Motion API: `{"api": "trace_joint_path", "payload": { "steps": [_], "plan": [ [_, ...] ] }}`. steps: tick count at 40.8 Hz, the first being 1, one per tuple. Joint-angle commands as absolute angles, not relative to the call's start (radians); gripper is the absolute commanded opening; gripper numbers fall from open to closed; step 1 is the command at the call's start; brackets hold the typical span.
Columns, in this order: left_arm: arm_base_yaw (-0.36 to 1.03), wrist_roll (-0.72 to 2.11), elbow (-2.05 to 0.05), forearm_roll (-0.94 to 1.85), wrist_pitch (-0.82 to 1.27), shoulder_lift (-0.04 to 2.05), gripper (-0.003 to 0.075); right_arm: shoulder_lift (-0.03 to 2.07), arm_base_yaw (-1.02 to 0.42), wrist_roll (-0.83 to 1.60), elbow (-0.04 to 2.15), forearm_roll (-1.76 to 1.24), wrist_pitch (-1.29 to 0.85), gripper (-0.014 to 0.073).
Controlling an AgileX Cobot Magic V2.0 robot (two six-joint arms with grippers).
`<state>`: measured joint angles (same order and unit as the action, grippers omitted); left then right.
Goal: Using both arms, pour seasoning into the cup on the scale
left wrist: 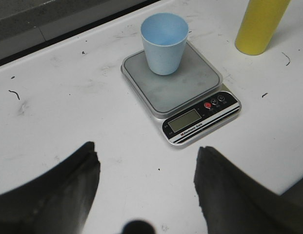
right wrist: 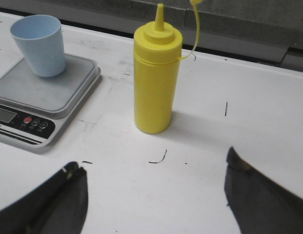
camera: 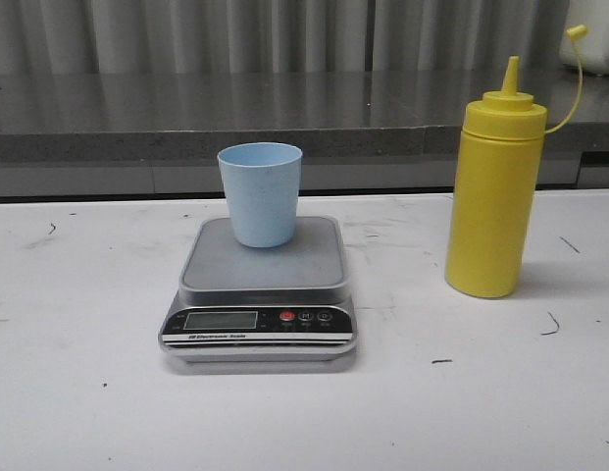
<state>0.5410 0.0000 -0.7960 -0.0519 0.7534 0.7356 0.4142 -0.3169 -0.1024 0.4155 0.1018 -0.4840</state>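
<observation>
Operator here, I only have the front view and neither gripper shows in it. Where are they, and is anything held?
Observer: Nothing is held. In its wrist view the right gripper is open, with the yellow squeeze bottle standing on the table ahead of it, untouched.
Operator: And the left?
Observer: The left gripper is open too, facing the scale; the pale blue cup is on the platform, away from the fingers.
Operator: Anything in the cup? I can't see into it.
Observer: The left wrist view looks into it from above; what shows of the inside is plain blue, no seasoning visible.
</observation>
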Motion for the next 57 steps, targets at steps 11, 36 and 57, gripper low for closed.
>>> {"api": "trace_joint_path", "payload": {
  "steps": [11,36,57],
  "plan": [
    [0.549,0.000,-0.822,-0.046,0.680,0.734,0.0421,0.416,-0.319,-0.091,0.453,0.123,-0.359,0.0591],
    [0.549,0.000,-0.822,-0.046,0.653,0.734,0.0421,0.416,-0.319,-0.090,0.453,0.131,-0.366,0.0258],
    [0.549,0.000,-0.820,-0.046,0.653,0.734,-0.0020,0.416,-0.319,-0.090,0.453,0.131,-0.386,-0.0122]
  ]
}}
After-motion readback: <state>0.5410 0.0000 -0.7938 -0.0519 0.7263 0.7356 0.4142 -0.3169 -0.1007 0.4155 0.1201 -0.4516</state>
